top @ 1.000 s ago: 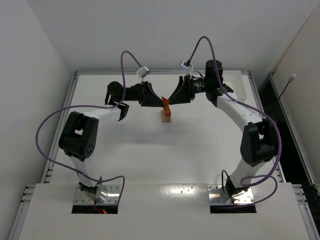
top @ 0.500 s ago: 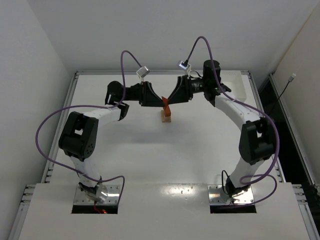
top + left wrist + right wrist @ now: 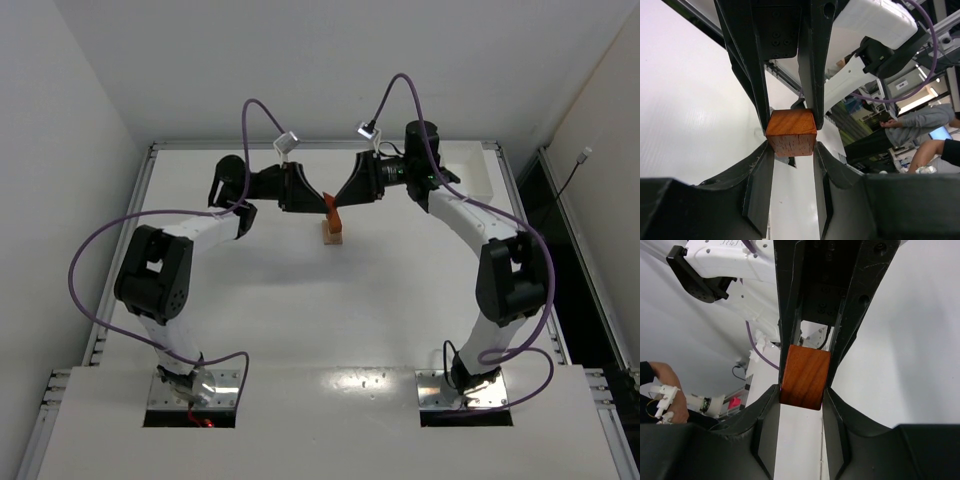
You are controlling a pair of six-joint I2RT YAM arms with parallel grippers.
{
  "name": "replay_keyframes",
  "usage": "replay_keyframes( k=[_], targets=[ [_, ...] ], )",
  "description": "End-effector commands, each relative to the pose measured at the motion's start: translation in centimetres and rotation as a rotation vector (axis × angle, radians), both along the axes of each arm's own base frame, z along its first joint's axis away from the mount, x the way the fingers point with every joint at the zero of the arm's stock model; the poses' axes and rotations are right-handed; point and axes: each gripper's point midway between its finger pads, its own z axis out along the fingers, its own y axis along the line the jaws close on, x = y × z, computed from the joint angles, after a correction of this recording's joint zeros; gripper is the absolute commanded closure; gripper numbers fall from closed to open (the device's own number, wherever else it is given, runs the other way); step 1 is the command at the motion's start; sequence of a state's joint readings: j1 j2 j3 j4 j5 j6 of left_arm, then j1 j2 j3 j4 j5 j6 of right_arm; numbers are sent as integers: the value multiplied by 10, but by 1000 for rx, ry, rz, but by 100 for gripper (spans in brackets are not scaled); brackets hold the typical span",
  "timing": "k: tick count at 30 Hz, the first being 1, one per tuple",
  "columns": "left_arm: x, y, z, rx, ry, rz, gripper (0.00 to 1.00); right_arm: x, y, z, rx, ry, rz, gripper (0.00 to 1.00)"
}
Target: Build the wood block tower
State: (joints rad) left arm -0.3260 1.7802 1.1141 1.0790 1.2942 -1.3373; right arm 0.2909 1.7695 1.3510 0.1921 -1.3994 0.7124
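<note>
The reddish-orange block (image 3: 333, 211) hangs tilted high above the pale tan block (image 3: 332, 236) at the far middle of the table (image 3: 300, 320). The left gripper (image 3: 790, 142) and the right gripper (image 3: 801, 389) both clamp it from opposite sides. In the right wrist view its long axis runs along the fingers.

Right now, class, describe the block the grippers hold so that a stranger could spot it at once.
Find the far middle of the white table, where the left gripper and right gripper meet tip to tip. Clamped there is the reddish-orange block; unlike the pale tan block below, it is dark and held.
</note>
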Motion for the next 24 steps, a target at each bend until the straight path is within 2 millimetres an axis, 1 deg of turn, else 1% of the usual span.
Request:
replay_keyframes(
  k=[1, 2, 3, 5, 6, 7, 10, 11, 13, 16, 17, 18, 19, 20, 21, 22, 23, 24],
  targets=[
    [9, 1, 13, 8, -91, 37, 81, -11, 7, 25, 53, -136, 90, 94],
    [10, 1, 6, 30, -50, 38, 78, -11, 7, 25, 53, -136, 90, 96],
    [13, 0, 8, 32, -85, 53, 72, -10, 7, 26, 55, -145, 90, 98],
    [17, -1, 5, 43, -80, 67, 66, -12, 7, 26, 56, -145, 99, 100],
    [15, 0, 6, 50, -72, 68, 63, -12, 7, 26, 56, -145, 99, 100],
    [16, 0, 3, 56, -79, 69, 53, -12, 7, 26, 56, -145, 99, 100],
    [19, 0, -1, 72, -75, 95, 35, -13, 6, 26, 58, -144, 108, 100],
    [18, 1, 0, 75, -80, 95, 32, -13, 6, 26, 60, -153, 108, 100],
    [23, 0, -7, 94, -72, 120, 26, -13, 6, 26, 60, -153, 108, 100],
    [23, 1, -2, 104, -80, 140, 23, -13, 6, 26, 60, -153, 108, 100],
    [25, 2, -6, 113, -87, 150, 23, -13, 6, 26, 60, -153, 108, 100],
    [28, 6, -1, 115, -103, 179, 23, -15, 5, 27, 60, -153, 108, 100],
    [30, 10, -4, 134, -79, 198, 23, -15, 5, 27, 60, -153, 108, 100],
    [31, 11, -7, 150, -102, 214, 23, -18, 5, 26, 59, -150, 108, 100],
    [37, 18, -4, 161, -112, 263, 23, -16, 2, 22, 55, -137, 99, 100],
    [41, 27, -9, 189, -82, 297, 23, -14, -2, 23, 54, -141, 78, 100],
    [44, 32, -10, 206, -80, 328, 23, -11, -1, 19, 44, -120, 52, 100],
    [54, 40, -13, 237, -100, 396, 23, -4, -10, 15, 30, -92, 0, 100]
  ],
)
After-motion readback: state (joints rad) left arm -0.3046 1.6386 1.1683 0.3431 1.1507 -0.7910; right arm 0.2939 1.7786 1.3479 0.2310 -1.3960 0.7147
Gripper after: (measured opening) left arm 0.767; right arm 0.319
